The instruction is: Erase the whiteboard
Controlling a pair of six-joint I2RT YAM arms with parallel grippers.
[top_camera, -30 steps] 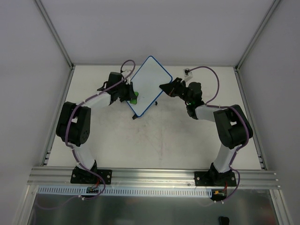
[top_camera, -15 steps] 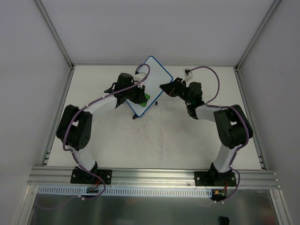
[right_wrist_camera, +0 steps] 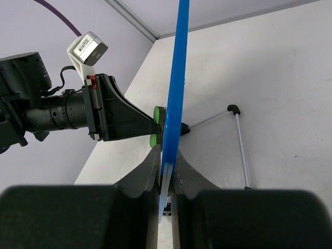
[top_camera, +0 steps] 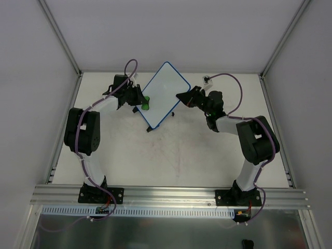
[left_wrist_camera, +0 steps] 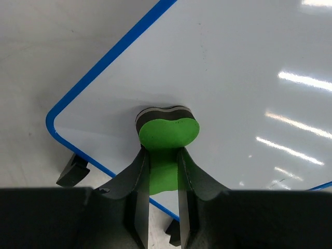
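Observation:
The whiteboard [top_camera: 163,93], white with a thin blue rim, stands tilted on black feet at the back middle of the table. My left gripper [top_camera: 141,102] is shut on a green eraser [top_camera: 146,104] with a black felt face, pressed against the board near its left corner; in the left wrist view the eraser [left_wrist_camera: 167,132] touches the board [left_wrist_camera: 233,78] to the right of that rounded corner. My right gripper [top_camera: 182,97] is shut on the board's right edge; in the right wrist view the blue rim [right_wrist_camera: 174,98] runs edge-on between the fingers [right_wrist_camera: 148,168], with the eraser [right_wrist_camera: 157,120] behind it.
The board's wire stand [right_wrist_camera: 239,140] rests on the table behind it. A black foot [left_wrist_camera: 72,168] shows under the board's corner. Grey walls and metal rails [top_camera: 65,41] enclose the table on three sides.
My left gripper slid the eraser right across the board's lower part, then back left to the left corner. The right gripper and board have stayed put.

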